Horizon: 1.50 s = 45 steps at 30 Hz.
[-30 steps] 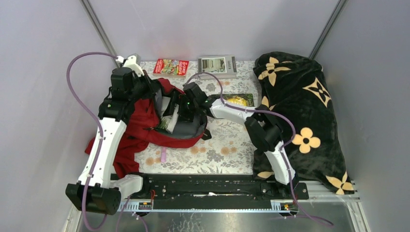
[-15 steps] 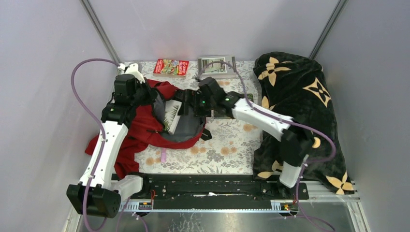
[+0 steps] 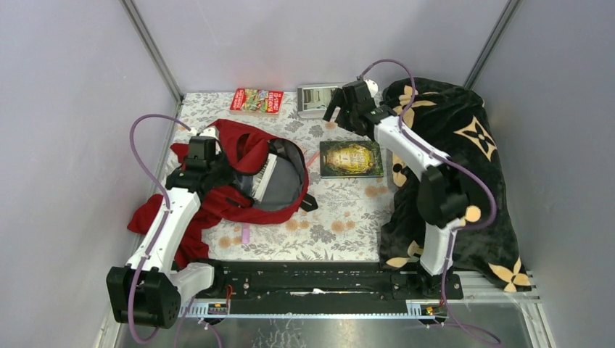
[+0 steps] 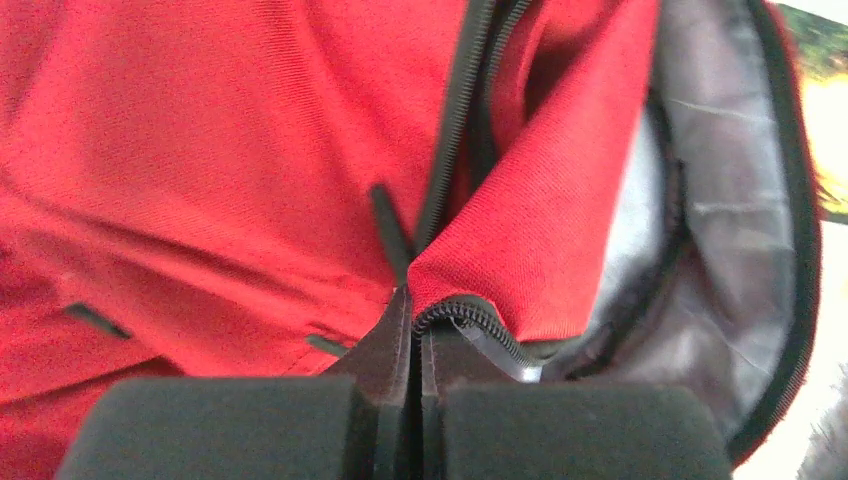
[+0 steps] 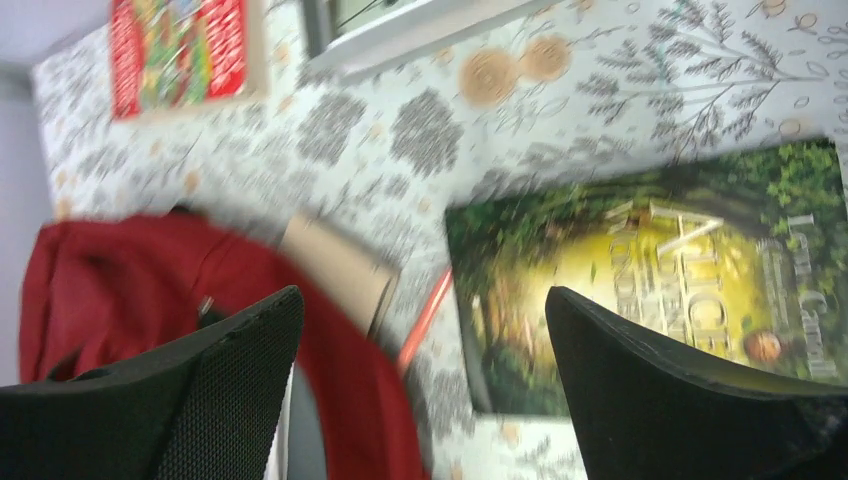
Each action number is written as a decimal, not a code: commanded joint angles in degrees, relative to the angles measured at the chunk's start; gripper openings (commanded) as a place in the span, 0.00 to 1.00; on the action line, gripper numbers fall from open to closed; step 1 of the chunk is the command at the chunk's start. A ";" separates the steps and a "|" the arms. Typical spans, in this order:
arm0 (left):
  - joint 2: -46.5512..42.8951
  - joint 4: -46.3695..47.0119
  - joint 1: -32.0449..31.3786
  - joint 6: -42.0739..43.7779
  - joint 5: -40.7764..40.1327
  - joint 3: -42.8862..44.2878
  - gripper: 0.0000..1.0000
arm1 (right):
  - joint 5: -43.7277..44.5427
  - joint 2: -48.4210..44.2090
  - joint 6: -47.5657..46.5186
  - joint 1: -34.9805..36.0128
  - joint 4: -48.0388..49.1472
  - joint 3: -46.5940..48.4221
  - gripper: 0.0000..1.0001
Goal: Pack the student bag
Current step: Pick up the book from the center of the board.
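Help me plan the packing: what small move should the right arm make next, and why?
Probably lower the right pincer onto the grey book at the far side. It hangs open beside that book, holding nothing, while the left pincer is shut on the zipper edge of the student bag, holding its mouth open. The green book is another candidate.

The left arm (image 3: pixel 163 232) and right arm (image 3: pixel 406 145) are built of white shells joined by black motor housings — a purple cable (image 3: pixel 138 145) is looped along each. Black fingers (image 5: pixel 240 370) with a fine mesh texture are fitted to the right tool (image 5: pixel 420 300).
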 commanded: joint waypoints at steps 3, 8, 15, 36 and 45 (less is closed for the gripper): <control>-3.75 -6.12 0.23 -3.68 -17.53 1.54 0.00 | 8.81 13.91 11.82 -3.86 2.11 10.62 0.95; -5.52 -10.41 0.32 -6.43 -29.87 3.72 0.00 | 11.19 22.04 18.75 -5.81 3.96 18.22 0.94; -9.19 -9.18 0.49 -5.71 -37.64 6.25 0.00 | 8.91 32.14 23.79 -6.79 4.51 27.99 0.93; -15.93 -3.24 1.71 6.12 -35.61 10.51 0.00 | 2.76 40.59 29.31 -10.16 21.48 25.66 0.82; -16.76 -5.51 2.00 5.92 -33.42 10.03 0.00 | 2.43 38.98 33.71 -10.36 28.21 20.96 0.54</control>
